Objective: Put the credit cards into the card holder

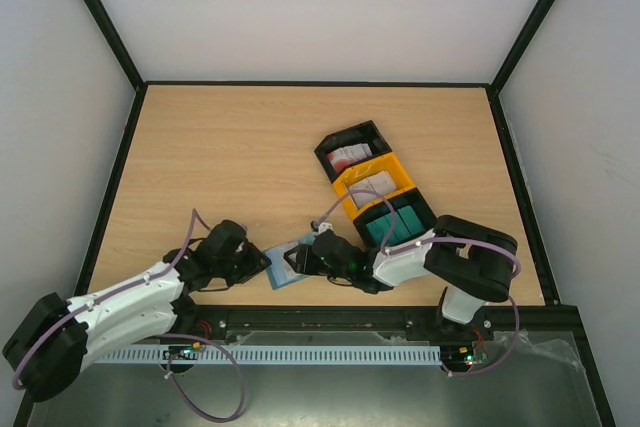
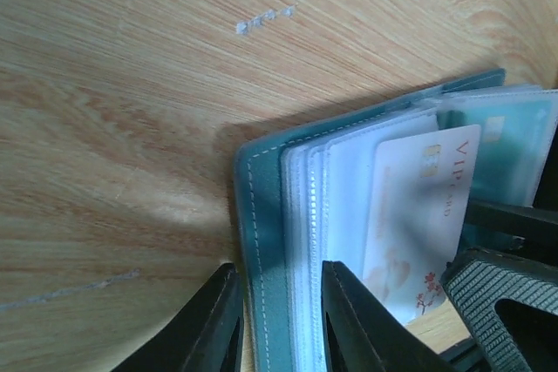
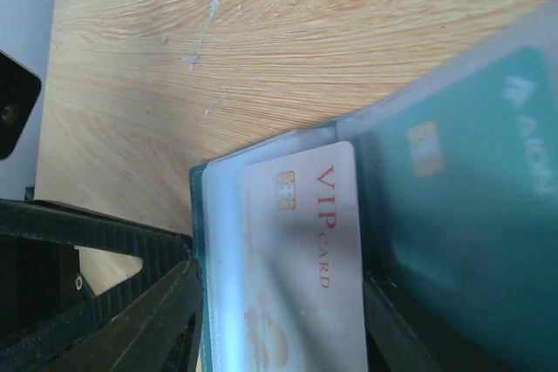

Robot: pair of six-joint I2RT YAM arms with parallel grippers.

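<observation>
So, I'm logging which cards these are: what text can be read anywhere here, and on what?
"VIP CARD": red letters on the white card, both wrist views.
"AION": white letters on the teal card, cut by the frame edge, so uncertain.
The cards in the tray, top view: too small to read.

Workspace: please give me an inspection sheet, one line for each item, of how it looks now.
Surface: wooden table, small white scuffs.
Job's things: card holder open at the near edge; VIP card among its clear sleeves; more cards in the bins.
Clutter: three-bin tray, black, yellow, black.
Claws: left claw partly open over the holder's cover; right claw open astride the VIP card.
Cables: loops along both arms, off the holder.
Surroundings: white walls, black frame.
</observation>
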